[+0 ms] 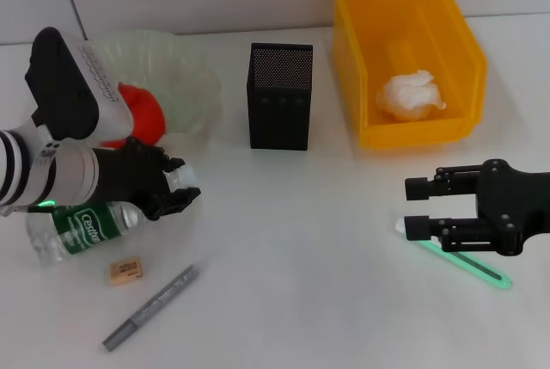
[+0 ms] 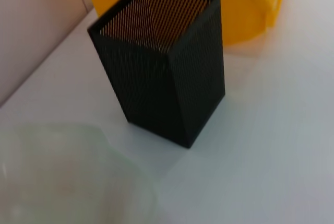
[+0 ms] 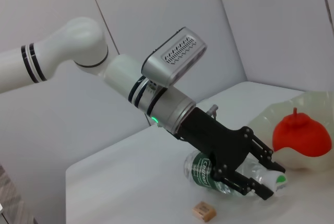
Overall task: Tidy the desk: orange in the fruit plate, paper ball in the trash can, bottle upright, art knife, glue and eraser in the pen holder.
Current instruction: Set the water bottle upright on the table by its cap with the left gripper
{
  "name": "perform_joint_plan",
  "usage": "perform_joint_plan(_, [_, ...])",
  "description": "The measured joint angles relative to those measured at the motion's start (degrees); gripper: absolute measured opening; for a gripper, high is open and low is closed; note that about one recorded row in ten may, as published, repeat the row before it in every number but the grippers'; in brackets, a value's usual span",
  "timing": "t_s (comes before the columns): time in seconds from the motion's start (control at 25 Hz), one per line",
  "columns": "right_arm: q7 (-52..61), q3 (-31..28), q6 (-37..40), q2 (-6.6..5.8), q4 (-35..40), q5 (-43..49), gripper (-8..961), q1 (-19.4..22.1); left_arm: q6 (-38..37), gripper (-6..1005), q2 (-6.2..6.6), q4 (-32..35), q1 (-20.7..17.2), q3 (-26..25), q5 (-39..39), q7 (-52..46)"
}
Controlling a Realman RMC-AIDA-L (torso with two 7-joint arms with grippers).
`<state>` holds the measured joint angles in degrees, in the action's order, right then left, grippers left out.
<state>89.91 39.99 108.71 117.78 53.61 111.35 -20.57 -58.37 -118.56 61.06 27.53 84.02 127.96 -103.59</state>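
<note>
Nearest me, grey stick [image 1: 150, 308] lies untouched — my left gripper [image 1: 172, 187] pinches the fallen bottle [image 1: 86, 227]; right gripper [image 1: 421, 207] hovers spread.

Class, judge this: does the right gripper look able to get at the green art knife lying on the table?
Probably yes: the right gripper hangs open just beside the art knife, with nothing lying between them.

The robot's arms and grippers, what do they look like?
The left arm is glossy white with black ring bands, a silver vented camera box, a green light, and a black skeletal linkage left gripper. The right gripper is the same matte black linkage style.
</note>
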Motion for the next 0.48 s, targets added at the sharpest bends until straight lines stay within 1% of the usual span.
perform_joint_plan(0.08, [0.0, -0.01, -0.04, 0.0, 0.0, 0.0, 603, 0.0, -0.95, 443, 0.0, 2.17, -0.51, 0.0, -0.26, -0.41])
perform_joint_plan(0.32, [0.0, -0.09, -0.14, 0.0, 0.0, 0.0, 603, 0.0, -2.0, 443, -0.01, 3.47, -0.83, -0.06, -0.3, -0.64])
perform_joint_plan(0.48, [0.0, -0.09, -0.22, -0.01, 0.0, 0.0, 603, 0.0, -2.78, 442, -0.09, 5.56, -1.62, -0.09, -0.36, -1.28])
